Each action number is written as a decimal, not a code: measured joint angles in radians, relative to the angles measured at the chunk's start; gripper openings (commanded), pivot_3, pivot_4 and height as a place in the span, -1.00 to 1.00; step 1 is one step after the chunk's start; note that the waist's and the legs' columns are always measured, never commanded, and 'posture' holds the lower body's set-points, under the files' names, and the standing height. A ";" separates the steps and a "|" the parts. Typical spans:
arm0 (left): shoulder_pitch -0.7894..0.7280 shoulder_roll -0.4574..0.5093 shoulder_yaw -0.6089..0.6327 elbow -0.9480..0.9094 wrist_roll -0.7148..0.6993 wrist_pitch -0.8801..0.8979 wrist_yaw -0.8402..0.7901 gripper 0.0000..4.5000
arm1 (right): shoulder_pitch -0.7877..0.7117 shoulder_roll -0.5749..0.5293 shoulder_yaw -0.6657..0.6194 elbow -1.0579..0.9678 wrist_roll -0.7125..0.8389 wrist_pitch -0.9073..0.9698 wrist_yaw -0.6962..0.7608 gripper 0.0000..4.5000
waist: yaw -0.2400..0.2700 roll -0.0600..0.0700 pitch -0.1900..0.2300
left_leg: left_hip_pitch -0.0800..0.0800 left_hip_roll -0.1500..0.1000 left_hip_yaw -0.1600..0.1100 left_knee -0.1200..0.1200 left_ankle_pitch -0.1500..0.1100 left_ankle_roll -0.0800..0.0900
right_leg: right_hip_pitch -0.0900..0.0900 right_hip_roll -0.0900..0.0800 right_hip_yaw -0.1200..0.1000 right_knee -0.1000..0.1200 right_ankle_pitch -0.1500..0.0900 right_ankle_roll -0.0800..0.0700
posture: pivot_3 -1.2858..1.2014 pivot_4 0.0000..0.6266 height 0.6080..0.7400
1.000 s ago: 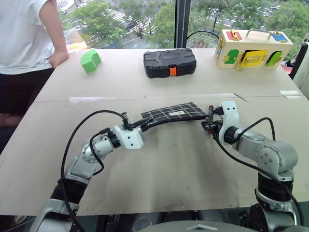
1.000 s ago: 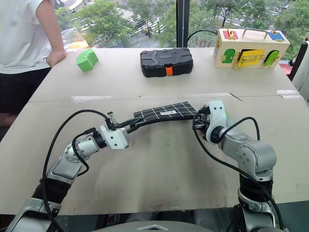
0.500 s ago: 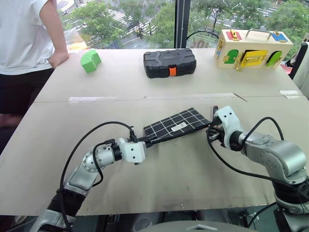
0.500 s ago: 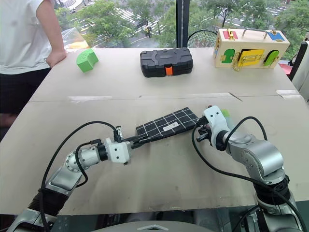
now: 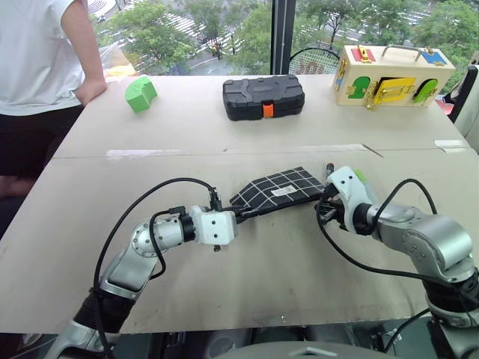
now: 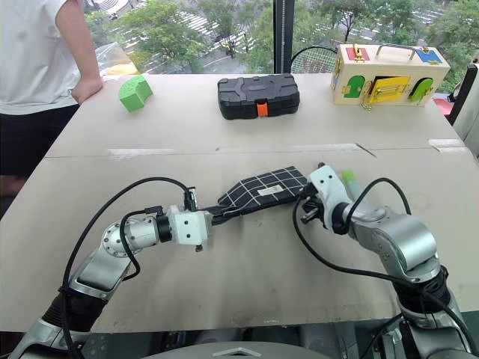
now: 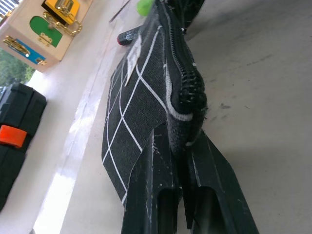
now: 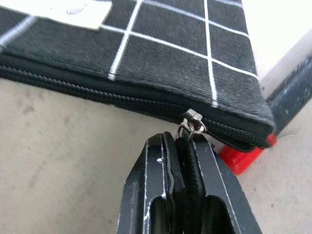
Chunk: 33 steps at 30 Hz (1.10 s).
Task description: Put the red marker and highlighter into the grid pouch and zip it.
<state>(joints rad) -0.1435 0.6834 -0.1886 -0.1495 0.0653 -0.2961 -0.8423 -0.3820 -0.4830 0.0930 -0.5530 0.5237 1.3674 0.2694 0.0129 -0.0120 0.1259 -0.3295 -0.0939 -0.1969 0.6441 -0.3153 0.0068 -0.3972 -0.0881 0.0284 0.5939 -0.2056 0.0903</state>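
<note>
The grid pouch [image 5: 281,188], black with white lines and a small white label, hangs tilted just above the table between my two grippers. At its near-left corner, my left gripper [image 5: 241,212] [image 7: 183,141] is shut on the fabric by the zipper's end. My right gripper [image 5: 323,206] [image 8: 184,142] is shut on the black zipper cord, whose metal slider [image 8: 193,120] sits close to the pouch's right corner. The red marker [image 8: 241,156] pokes its red end out from behind that corner. The highlighter [image 5: 360,175] lies on the table beside my right gripper, its green cap showing.
A black hard case [image 5: 263,96] with an orange latch stands mid-back. A green block [image 5: 140,93] is back left and a wooden latch box [image 5: 391,76] back right. A person [image 5: 37,60] leans on the table's far-left corner.
The pouch, stretched flat between the grippers a second ago, has tilted and sunk. My left gripper moved right and nearer, so the pouch now looks shorter and slacker. Both grips held.
</note>
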 measured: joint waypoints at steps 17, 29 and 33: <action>-0.009 -0.026 -0.005 0.085 0.003 -0.057 0.002 -1.00 | -0.085 0.021 0.059 -0.056 0.075 0.069 0.082 -0.96 | 0.001 0.000 0.000 | 0.000 0.000 0.000 0.000 0.000 0.000 | 0.000 0.000 0.000 -0.001 0.000 0.000 | 0.03 -0.52 1.00; -0.034 -0.101 -0.017 0.164 0.032 -0.083 0.065 -1.00 | -0.158 0.040 0.179 0.022 0.066 0.035 0.128 -0.96 | 0.001 -0.001 0.000 | 0.000 0.000 0.000 0.000 0.000 0.000 | 0.000 0.000 0.000 -0.001 0.000 0.000 | 0.03 -0.52 1.00; -0.038 -0.121 -0.017 0.165 0.032 -0.082 0.084 -1.00 | -0.166 0.027 0.185 0.031 0.064 0.021 0.150 -0.96 | 0.001 -0.001 -0.001 | 0.000 0.000 -0.001 0.000 0.000 0.000 | 0.000 0.000 0.000 -0.001 0.000 0.000 | 0.03 -0.52 1.00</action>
<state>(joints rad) -0.1813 0.5620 -0.2060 0.0154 0.0975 -0.3785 -0.7579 -0.5481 -0.4562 0.2784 -0.5219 0.5873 1.3887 0.4197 0.0137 -0.0129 0.1253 -0.3295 -0.0939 -0.1976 0.6436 -0.3152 0.0067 -0.3973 -0.0884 0.0280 0.5932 -0.2055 0.0901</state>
